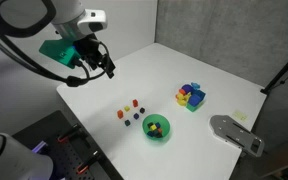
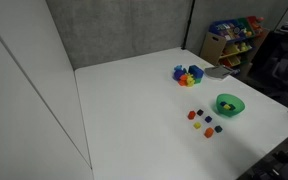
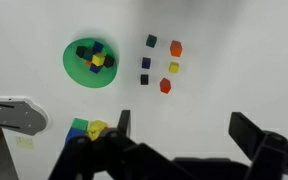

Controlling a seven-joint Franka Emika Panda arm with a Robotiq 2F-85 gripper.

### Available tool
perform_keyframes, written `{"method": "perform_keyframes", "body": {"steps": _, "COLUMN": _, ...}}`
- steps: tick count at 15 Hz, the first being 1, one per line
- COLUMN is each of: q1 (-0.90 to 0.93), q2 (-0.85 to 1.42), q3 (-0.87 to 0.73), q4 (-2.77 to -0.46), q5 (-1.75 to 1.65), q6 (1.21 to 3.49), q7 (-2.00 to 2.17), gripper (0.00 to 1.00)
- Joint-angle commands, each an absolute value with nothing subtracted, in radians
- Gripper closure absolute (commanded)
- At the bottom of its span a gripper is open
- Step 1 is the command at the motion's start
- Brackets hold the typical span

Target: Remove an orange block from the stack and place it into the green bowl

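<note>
The green bowl [image 1: 148, 129] sits on the white table and holds several small dark and yellow cubes; it also shows in the other exterior view [image 2: 221, 103] and the wrist view [image 3: 72, 62]. Beside it several tiny cubes lie singly in two short rows [image 1: 130, 112] [image 2: 202, 121], not stacked. Among them are an orange cube [image 3: 175, 47], a yellow cube [image 3: 173, 68] and a red-orange cube [image 3: 165, 86]. My gripper [image 1: 101, 62] [image 3: 184, 130] hangs high above the table, well away from the cubes, open and empty.
A blue, yellow and purple cluster [image 1: 192, 96] [image 2: 188, 75] [image 3: 89, 128] stands past the bowl. A grey flat device [image 1: 234, 133] [image 3: 14, 113] lies at the table edge. A shelf of coloured bins [image 2: 234, 38] stands behind the table.
</note>
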State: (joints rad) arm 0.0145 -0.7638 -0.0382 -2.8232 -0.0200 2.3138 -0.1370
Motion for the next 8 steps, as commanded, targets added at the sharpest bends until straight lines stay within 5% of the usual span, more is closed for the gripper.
{"method": "perform_keyframes", "body": {"steps": 1, "q1": 0.017, "q2": -0.761, "q3": -0.041, "q4": -2.825, "q5": -0.023, "q6": 2.312, "q7": -0.135, "gripper": 0.00}}
{"method": "perform_keyframes", "body": {"steps": 8, "q1": 0.020, "q2": -0.726, "q3": -0.031, "q4": -2.802, "q5": -0.020, "q6": 2.304, "q7": -0.122, "gripper": 0.00}}
